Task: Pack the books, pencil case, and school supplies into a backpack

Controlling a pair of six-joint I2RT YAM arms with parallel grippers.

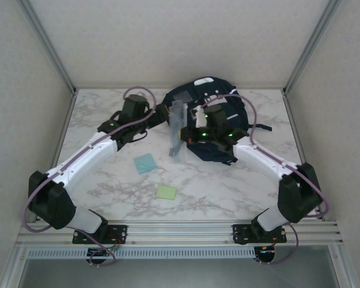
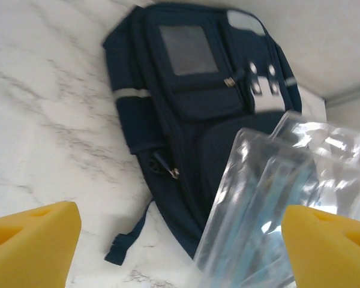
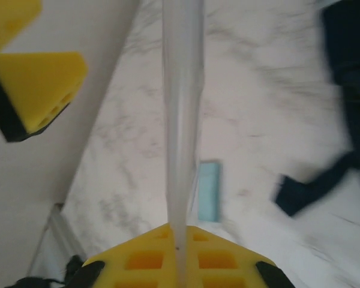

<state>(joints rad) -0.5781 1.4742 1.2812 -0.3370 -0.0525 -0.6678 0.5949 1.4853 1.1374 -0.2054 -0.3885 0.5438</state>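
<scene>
While the thin translucent pale-blue plastic packet of stick-like supplies (image 1: 178,133) stands on edge just beside the large navy-blue fabric backpack (image 1: 219,99), the step in hand is judged to be carrying it into the bag. The right gripper (image 3: 177,255) is pinched flat on one edge of the packet, its yellow foam fingertips (image 3: 219,264) pressed together with nothing but the sheet between them. The left gripper (image 2: 180,249) stands wide and holds nothing. Its yellow foam pads (image 2: 36,237) flank the packet, and whether the nearer pad touches the plastic cannot be told.

To do the step well, the left arm should draw clear first. The right arm should then move slowly and keep the sheet upright, since a limp packet gripped by one edge may sag or swing. The bag's opening cannot be made out, so it has to be found before the packet is lowered.

Farther out, a small light-blue square pad (image 1: 146,162) and a smaller pale-green square pad (image 1: 165,192) lie flat on the white marbled tabletop (image 1: 108,180), well apart from the bag.
</scene>
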